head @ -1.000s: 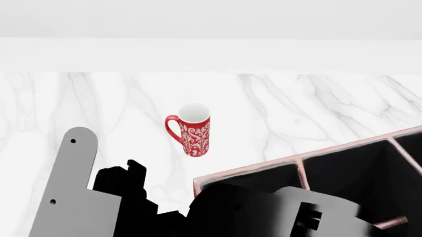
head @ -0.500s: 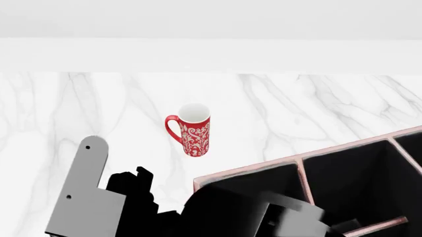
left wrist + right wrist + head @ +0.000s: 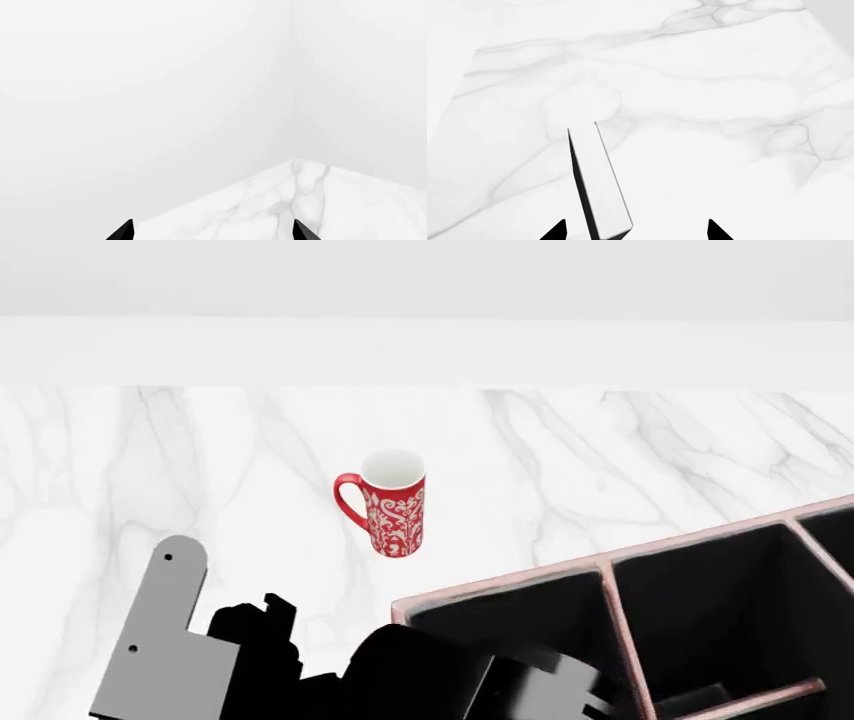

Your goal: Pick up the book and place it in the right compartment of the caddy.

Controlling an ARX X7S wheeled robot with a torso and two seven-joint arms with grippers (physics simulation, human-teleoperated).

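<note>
Standing on edge between the right hand's [image 3: 635, 231] spread fingers [image 3: 555, 231], the book [image 3: 602, 187] looks stiff and heavy; pinch across both covers. Whether they touch it, I cannot tell. The caddy [image 3: 607, 575] sits on the worktop [image 3: 200, 460]; the left hand [image 3: 212, 231] holds nothing, its fingers apart.

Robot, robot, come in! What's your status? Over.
Open: left gripper, right gripper. Book on edge between right gripper's tips, unclamped. Mug apart from caddy.

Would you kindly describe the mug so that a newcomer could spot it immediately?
On the white marble countertop, look beyond the large reddish-brown caddy with the black interior. The tall red mug stands upright there by itself, white inside, with a white floral pattern and a handle, the only patterned thing in view.
</note>
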